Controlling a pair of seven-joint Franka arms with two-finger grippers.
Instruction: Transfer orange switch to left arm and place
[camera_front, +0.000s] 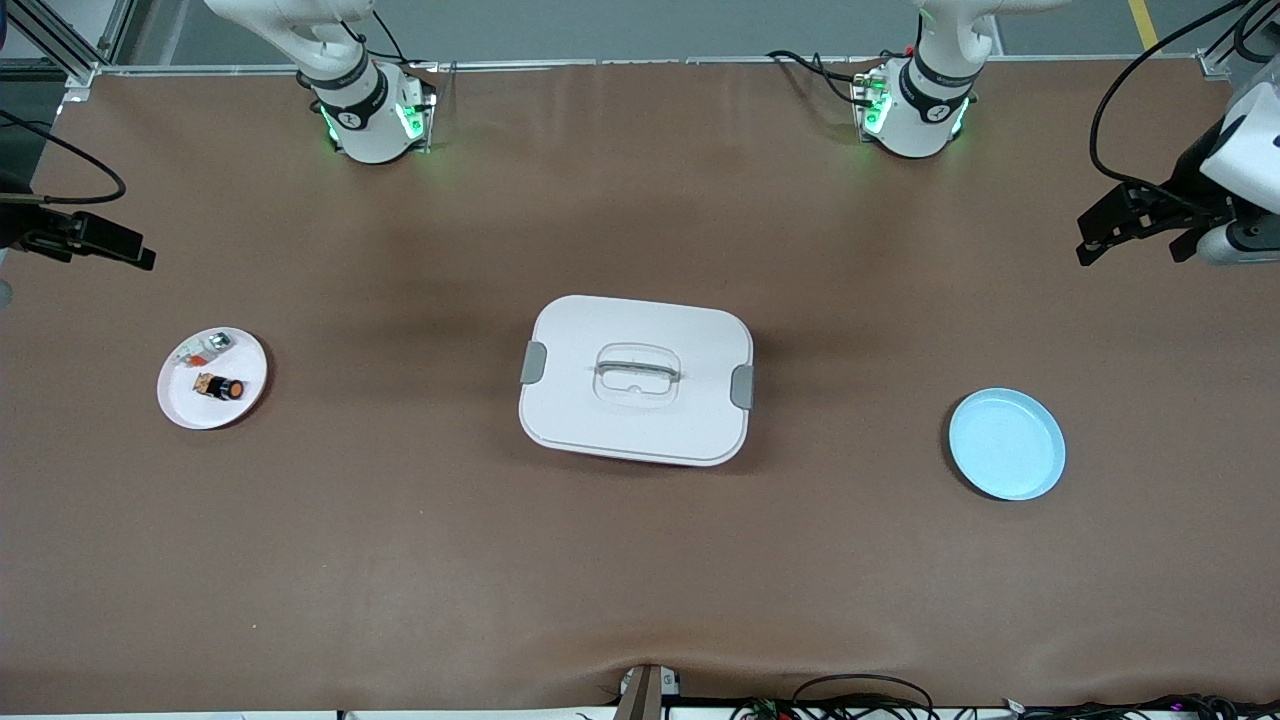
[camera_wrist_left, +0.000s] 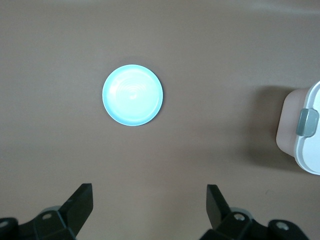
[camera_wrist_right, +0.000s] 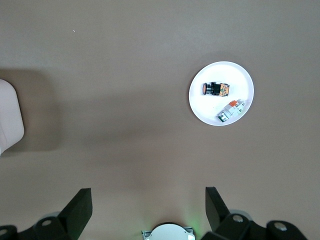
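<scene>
1. Two grippers spread wide, empty: right gripper, left gripper, each high over its own table end.
2. Orange switch lies on white plate at the right arm's end, so right arm picks; box sits between it and blue plate.

No readable text, labels or numbers showed up anywhere, honestly; nothing legible on any of the stuff in view.

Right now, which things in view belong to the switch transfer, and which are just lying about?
Job:
- orange switch, on the white plate
- box, mid-table
- blue plate, bare
- left gripper and right gripper, both open and waiting high over the table ends

Lying about:
- clear-white part on the white plate
</scene>
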